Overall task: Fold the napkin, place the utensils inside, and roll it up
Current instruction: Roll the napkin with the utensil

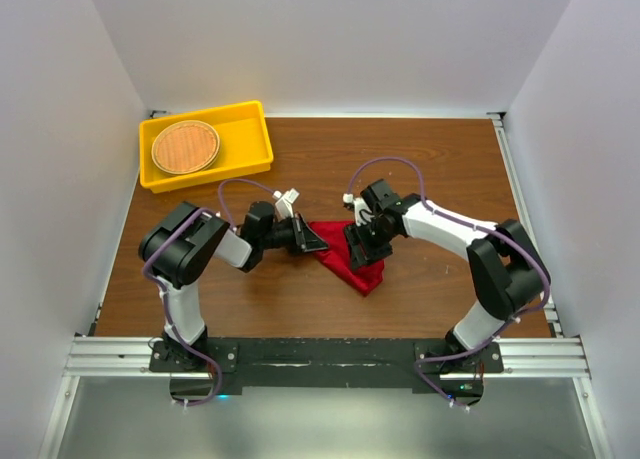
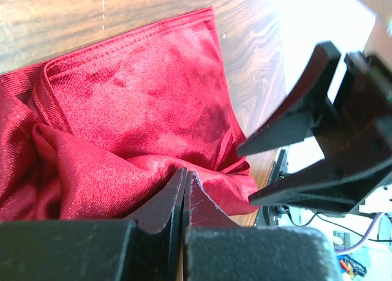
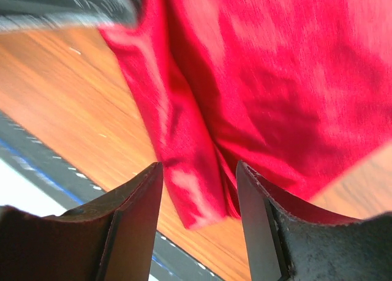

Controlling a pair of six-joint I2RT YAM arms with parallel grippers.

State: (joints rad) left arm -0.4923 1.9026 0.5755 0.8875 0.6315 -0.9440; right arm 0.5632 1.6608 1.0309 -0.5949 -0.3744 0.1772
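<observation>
We saw the napkin [image 1: 352, 261] lying bunched and partly folded on the table [image 1: 430, 159], near the centre of the top view and between the two arms. It was not a flat square; the left wrist view showed one smooth layer with a hemmed edge and loose wrinkles at the lower left of the frame.

The left end effector [image 2: 184, 180] had its fingers pressed together, with the tips against the cloth. We could not tell if any cloth was pinched between them. The right end effector [image 3: 199, 195] was open, and a hanging fold of the napkin passed between its two fingers [image 3: 135, 220] without being squeezed. We did not find the fork in any view. A yellow bin [image 1: 255, 129] with a round woven mat [image 1: 185, 146] stood at the upper left of the top view, well apart from the work.

In our judgement the folding step was not finished, and several things could go wrong from here:

- If the right end effector closed on this thick fold, it could take several layers at once and the fold would come out crooked.
- If the left one held no cloth, the napkin could slide on the smooth wood when pulled.
- The two end effectors were very near each other, so a careless move could make them collide.
- Because the fork was hidden, it could be under the cloth and get dragged.
</observation>
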